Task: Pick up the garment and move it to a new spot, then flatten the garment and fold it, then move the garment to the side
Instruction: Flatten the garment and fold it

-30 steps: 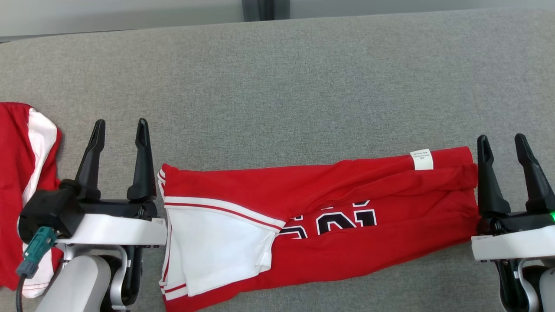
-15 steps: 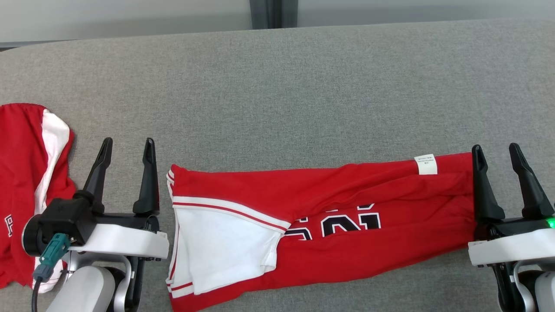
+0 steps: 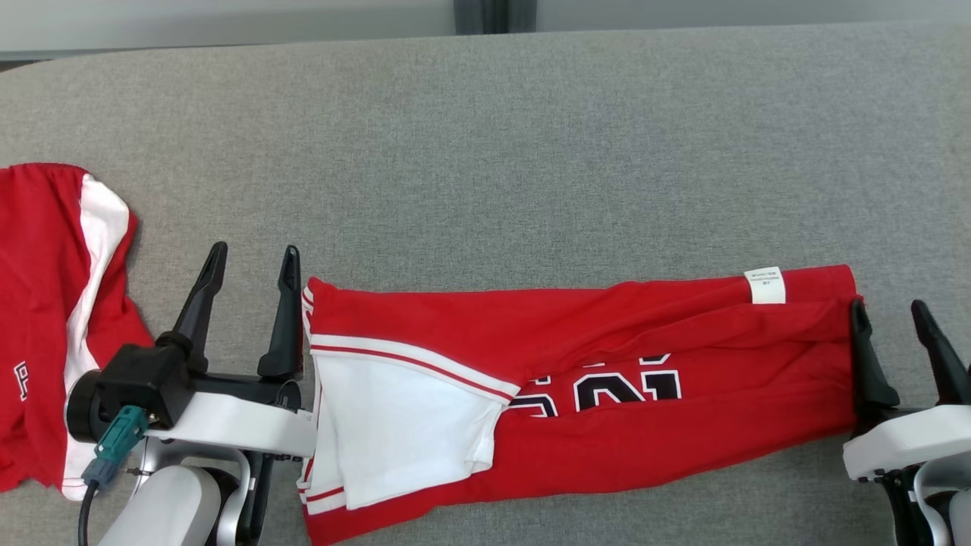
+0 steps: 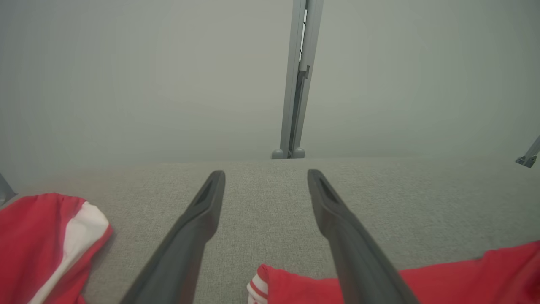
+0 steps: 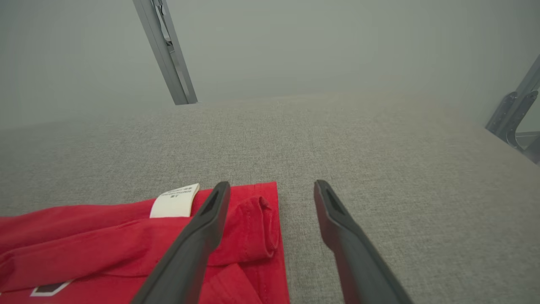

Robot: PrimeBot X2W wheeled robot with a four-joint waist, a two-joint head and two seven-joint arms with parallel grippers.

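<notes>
Left hand (image 3: 254,249) is seen with its fingers spread wide and nothing gripped, set low over the grey desk (image 3: 531,136). Its inner finger is placed just beside the left edge of the folded red garment (image 3: 607,364). Right hand (image 3: 888,305) is likewise held apart and empty. Its inner finger is laid along the garment's right edge, which is seen between the two fingers in the right wrist view. The garment is laid as a long band across the near part of the desk, between the two hands. A white panel (image 3: 394,425) is shown at its left end and a white label (image 3: 764,284) near its far right corner. A second red and white garment (image 3: 45,318) is found on the outer side of the left hand. Bare desk is left open across the whole far half, up to its far edge.
</notes>
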